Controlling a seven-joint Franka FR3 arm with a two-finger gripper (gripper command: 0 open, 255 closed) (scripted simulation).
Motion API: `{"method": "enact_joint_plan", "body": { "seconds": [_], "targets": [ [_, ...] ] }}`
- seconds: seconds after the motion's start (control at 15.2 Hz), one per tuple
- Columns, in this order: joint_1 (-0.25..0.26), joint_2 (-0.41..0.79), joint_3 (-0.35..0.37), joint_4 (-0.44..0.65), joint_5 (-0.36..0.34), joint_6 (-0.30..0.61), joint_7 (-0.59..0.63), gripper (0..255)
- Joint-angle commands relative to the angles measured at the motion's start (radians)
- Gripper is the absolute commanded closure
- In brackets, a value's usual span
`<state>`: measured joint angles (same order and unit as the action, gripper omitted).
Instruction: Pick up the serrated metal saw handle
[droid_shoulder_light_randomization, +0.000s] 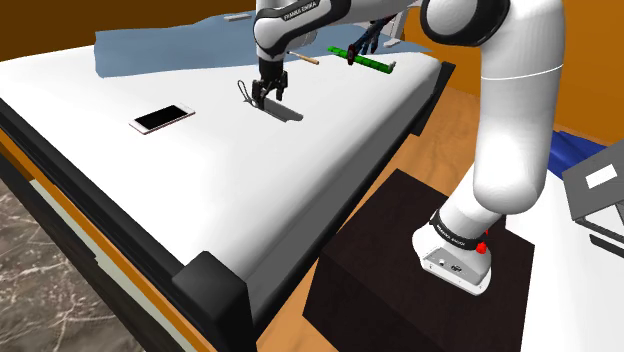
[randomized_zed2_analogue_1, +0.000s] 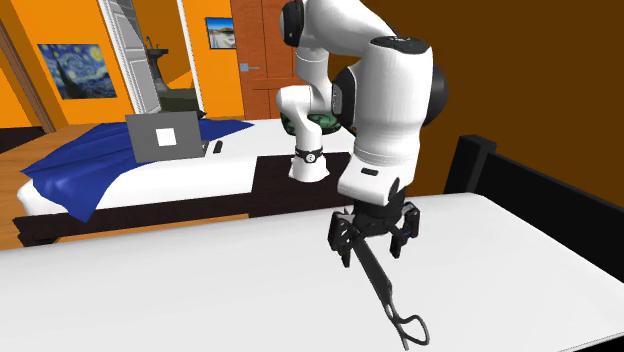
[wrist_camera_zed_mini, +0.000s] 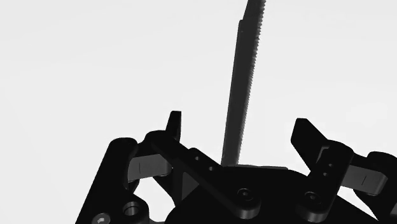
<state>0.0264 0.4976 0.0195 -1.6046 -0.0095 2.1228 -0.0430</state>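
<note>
End effector (wrist_camera_zed_mini: 238, 123) spread apart — saw (wrist_camera_zed_mini: 245, 57) between fingers (wrist_camera_zed_mini: 310, 137), seemingly untouched.

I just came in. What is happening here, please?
A white robot arm holds its black two-finger gripper low over a dark thin serrated saw lying on the white surface. In the wrist view the fingers stand apart on either side of the blade without touching it, so the saw is not yet grasped.

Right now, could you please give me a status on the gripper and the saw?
Gripper open, low over the saw, blade between fingers, untouched. It lies on white surface. Phone well aside.
</note>
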Motion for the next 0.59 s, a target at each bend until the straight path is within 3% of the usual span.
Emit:
{"method": "enact_joint_plan", "body": {
  "seconds": [0.0, 0.07, 0.53],
  "targets": [
    [0.0, 0.004, 0.0, -0.003, 0.0, 0.008, 0.0, 0],
    [0.002, 0.007, 0.0, 0.0, -0.001, 0.007, 0.002, 255],
    [0.002, 0.008, 0.0, 0.001, -0.001, 0.007, 0.002, 255]
  ]
}}
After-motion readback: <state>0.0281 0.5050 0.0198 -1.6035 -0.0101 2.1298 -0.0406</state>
